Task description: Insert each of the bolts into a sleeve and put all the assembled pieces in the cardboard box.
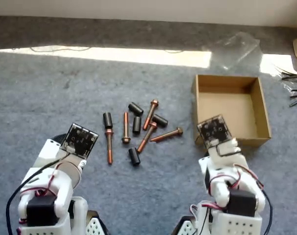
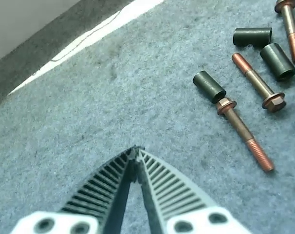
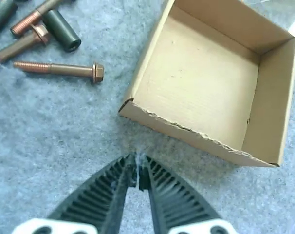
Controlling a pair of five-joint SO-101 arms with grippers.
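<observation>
Several copper bolts point(image 1: 147, 137) and black sleeves point(image 1: 136, 124) lie loose on the grey carpet at the middle of the high view. The cardboard box point(image 1: 264, 117) stands open and empty to their right. My left gripper point(image 2: 136, 149) is shut with nothing in it, hovering over bare carpet short of a sleeve point(image 2: 209, 87) and the bolt point(image 2: 245, 132) lying head-to-end with it. Also shut and empty, my right gripper point(image 3: 137, 159) hangs just before the box's torn near wall point(image 3: 186, 132). A lone bolt point(image 3: 60, 69) lies beside that box.
A crumpled clear plastic bag point(image 1: 234, 49) lies behind the box. Thin black strips point(image 1: 293, 93) stick in from the right edge. Open carpet stretches to the left of the parts and in front of both arms.
</observation>
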